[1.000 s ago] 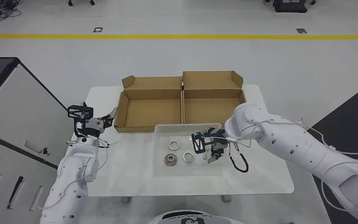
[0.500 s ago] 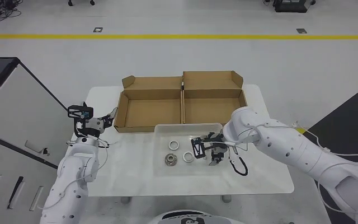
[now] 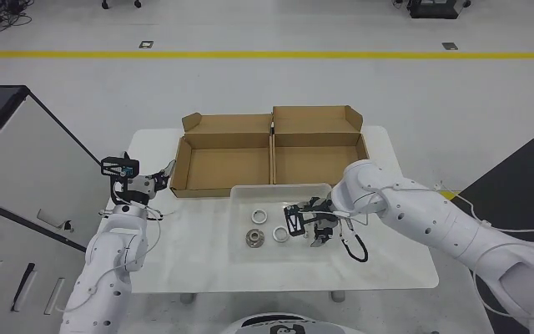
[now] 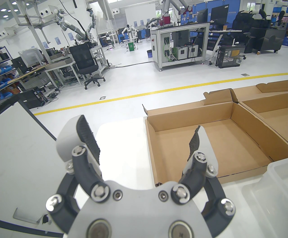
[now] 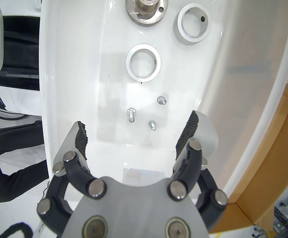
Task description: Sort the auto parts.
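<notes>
Auto parts, all unsorted on the floor of a translucent white plastic bin: a hex-headed silver bolt, a shorter silver bolt and a stubby silver bolt, near one another but apart. Past them, a plain silver metal ring, then a second silver ring with a side hole beside a grey flanged metal hub.

Right above the bolts: right gripper, jaws spread wide, holding nothing, touching no part.

Just behind the bin: a left brown cardboard box and a right brown cardboard box, open, side by side.

Off by the left box's near corner, over the white table: left gripper, jaws likewise spread, empty.

Risks, by judgement:
- Too wide an opening for bolts this close, so a chance of catching two at once or knocking a neighbour aside.
- Round shanks on a slick floor, so prone to roll or tip out of the pads.
- A weak pinch, meaning a drop on the way across or a landing in the wrong box.
</notes>
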Controlling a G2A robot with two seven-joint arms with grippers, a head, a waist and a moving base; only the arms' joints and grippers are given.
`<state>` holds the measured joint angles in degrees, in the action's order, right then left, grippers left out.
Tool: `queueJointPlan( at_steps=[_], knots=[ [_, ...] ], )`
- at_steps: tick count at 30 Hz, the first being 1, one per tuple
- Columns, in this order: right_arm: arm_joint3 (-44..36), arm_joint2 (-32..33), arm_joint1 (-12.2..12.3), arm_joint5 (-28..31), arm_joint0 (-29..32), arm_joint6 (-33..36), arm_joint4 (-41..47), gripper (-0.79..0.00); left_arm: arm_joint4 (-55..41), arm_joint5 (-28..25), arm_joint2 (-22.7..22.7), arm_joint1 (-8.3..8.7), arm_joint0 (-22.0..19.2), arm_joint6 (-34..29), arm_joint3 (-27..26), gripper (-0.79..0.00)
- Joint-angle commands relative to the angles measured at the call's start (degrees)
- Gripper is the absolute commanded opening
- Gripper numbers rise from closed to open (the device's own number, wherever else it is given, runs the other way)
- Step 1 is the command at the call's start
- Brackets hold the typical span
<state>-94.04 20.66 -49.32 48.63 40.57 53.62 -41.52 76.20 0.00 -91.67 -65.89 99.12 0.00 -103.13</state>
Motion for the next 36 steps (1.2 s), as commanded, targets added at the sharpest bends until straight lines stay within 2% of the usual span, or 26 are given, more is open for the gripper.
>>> queueJointPlan(
  at_steps=[1, 5, 14, 22, 29, 33, 36],
  knots=[
    [0.0, 0.0, 0.0, 0.0, 0.0, 0.0, 0.0, 0.000, 0.0, 0.0, 0.0, 0.00, 0.0, 0.0, 0.0, 0.000],
    [-2.3, -0.4, -0.3, -3.6, 0.1, 2.5, -2.6, 0.000, 0.0, 0.0, 0.0, 0.00, 0.0, 0.0, 0.0, 0.000],
    [-3.9, -4.9, -2.1, -9.1, -4.2, 11.2, 2.4, 0.000, 0.0, 0.0, 0.0, 0.00, 0.0, 0.0, 0.0, 0.000],
    [-0.2, -10.8, -4.8, -11.4, -8.7, 13.5, 7.6, 0.000, 0.0, 0.0, 0.0, 0.00, 0.0, 0.0, 0.0, 0.000],
    [1.8, -10.9, -6.2, -12.6, -8.3, 14.6, 8.8, 0.000, 0.0, 0.0, 0.0, 0.00, 0.0, 0.0, 0.0, 0.000],
    [2.7, -10.9, -6.7, -13.3, -7.9, 15.4, 9.2, -0.105, 0.0, 0.0, 0.0, 0.00, 0.0, 0.0, 0.0, 0.000],
    [3.0, -10.9, -6.9, -13.5, -7.7, 15.5, 8.8, -0.123, 0.0, 0.0, 0.0, 0.00, 0.0, 0.0, 0.0, 0.000]
  ],
)
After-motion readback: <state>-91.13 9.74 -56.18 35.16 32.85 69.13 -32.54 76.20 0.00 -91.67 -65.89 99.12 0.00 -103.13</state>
